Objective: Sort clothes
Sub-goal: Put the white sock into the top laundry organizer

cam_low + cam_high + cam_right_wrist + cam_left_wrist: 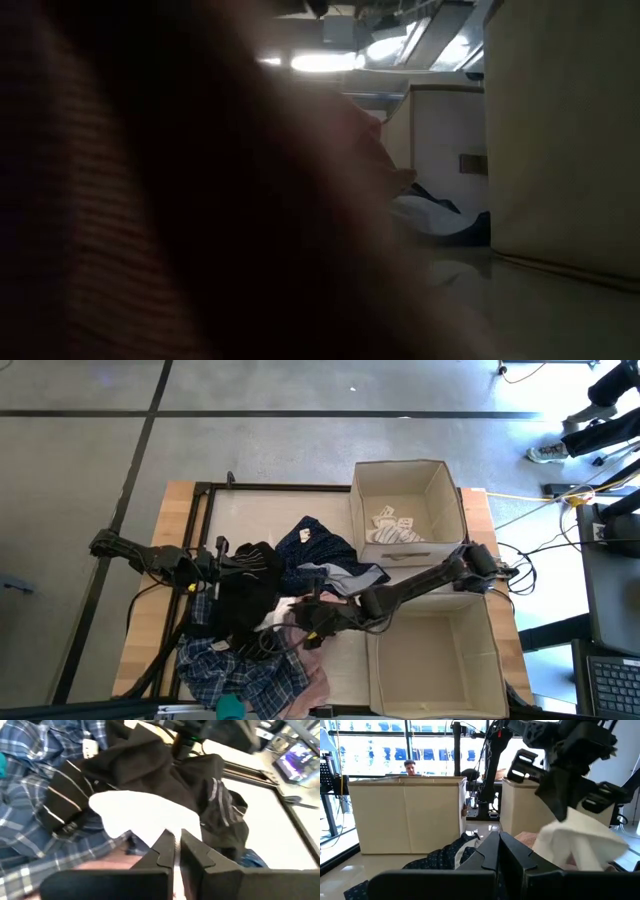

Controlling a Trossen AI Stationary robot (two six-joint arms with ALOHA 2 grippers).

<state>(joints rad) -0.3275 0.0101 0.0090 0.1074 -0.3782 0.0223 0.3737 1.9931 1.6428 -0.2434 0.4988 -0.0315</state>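
The clothes lie heaped at the table's middle and near left: a black garment (245, 590), a navy one (315, 548), a grey-blue one (350, 573), a blue-white plaid one (245, 672), a pink one (316, 686) and a small teal piece (230, 707). My right gripper (308, 622) is above the heap's right side, shut on a cream-white garment (140, 812). My left gripper (228, 555) hovers shut over the black garment's far left part and holds nothing. My right gripper pinches a bunched part of the cream-white garment (167, 829) between its two fingers. The fingers slant down from the table's right side. The cloth (580, 840) hangs slack below them, raised above the black and plaid garments; whether its lower end is clear I cannot tell.
Two beige cardboard boxes stand on the right. The far one (405, 463) holds a white piece (392, 528); the near one (372, 660) is under my right arm. Dark cloth right before the camera blocks most of the low view. A person (410, 767) shows beyond the table.
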